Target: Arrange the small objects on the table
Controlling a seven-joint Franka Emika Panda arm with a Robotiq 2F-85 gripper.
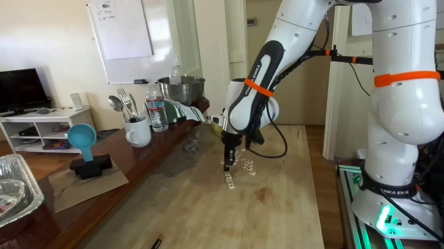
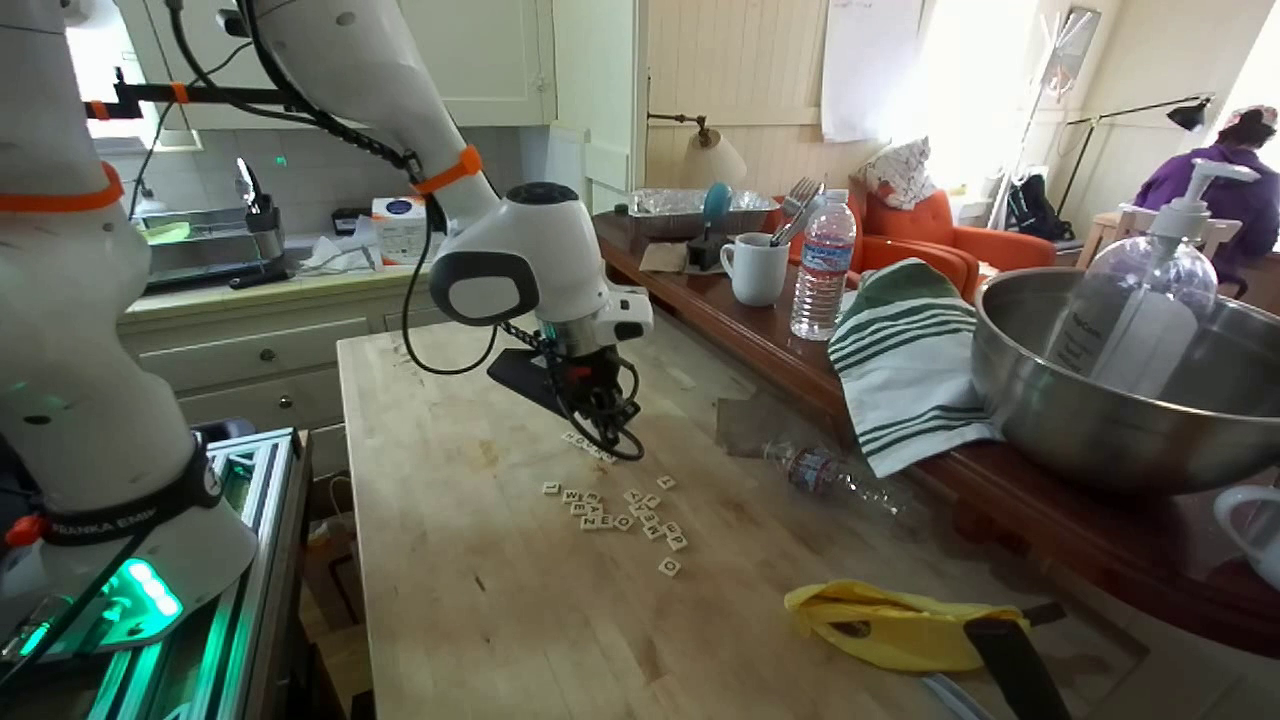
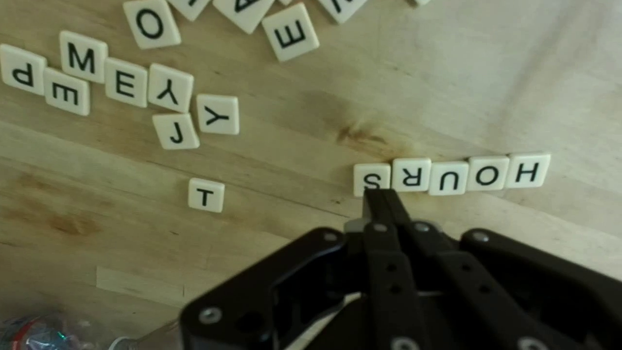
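Five letter tiles (image 3: 449, 176) lie face up on the table (image 1: 229, 236) in a nearly straight row, side by side, edges slightly staggered, spelling HOURS (inverted in the wrist view). Claw (image 3: 382, 194): closed, jaws flush together, pointing down at the S end of the row; tips overlap the S tile (image 3: 371, 175) in the wrist view, contact cannot be told. T tile (image 3: 206, 195): alone, left of the row in that view. Loose tiles (image 2: 623, 522), in both exterior views: scattered at mixed angles near the row, some touching; O tile (image 2: 669, 567) apart at the cluster's edge. Clear bottle (image 2: 815, 471) on its side, farther off. Yellow item (image 2: 890, 635) and battery (image 1: 157, 243): on the table, well apart from all tiles.
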